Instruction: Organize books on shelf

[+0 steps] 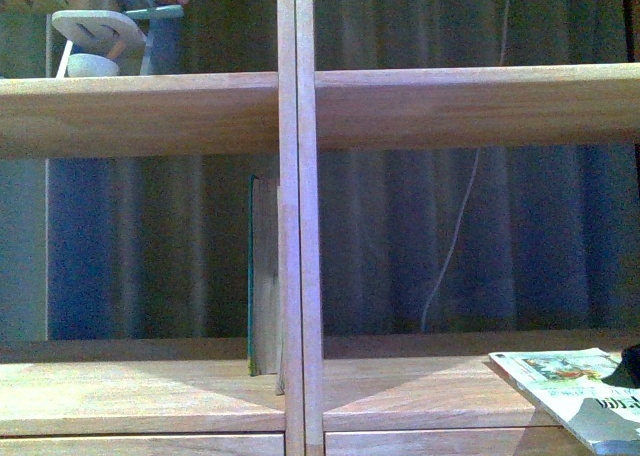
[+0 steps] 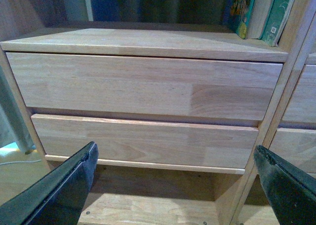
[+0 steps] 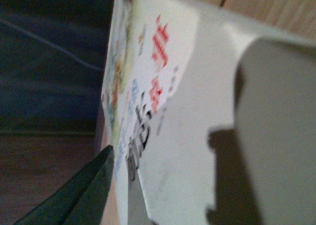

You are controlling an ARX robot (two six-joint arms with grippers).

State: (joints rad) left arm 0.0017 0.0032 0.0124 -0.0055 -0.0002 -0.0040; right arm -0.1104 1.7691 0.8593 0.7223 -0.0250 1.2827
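The right tool is clamped on the paperback, which is held tilted at the lower right, over the front edge of the shelf. The left tool is spread wide before the drawers. The grey book is stood upright against the central divider, in the left compartment.
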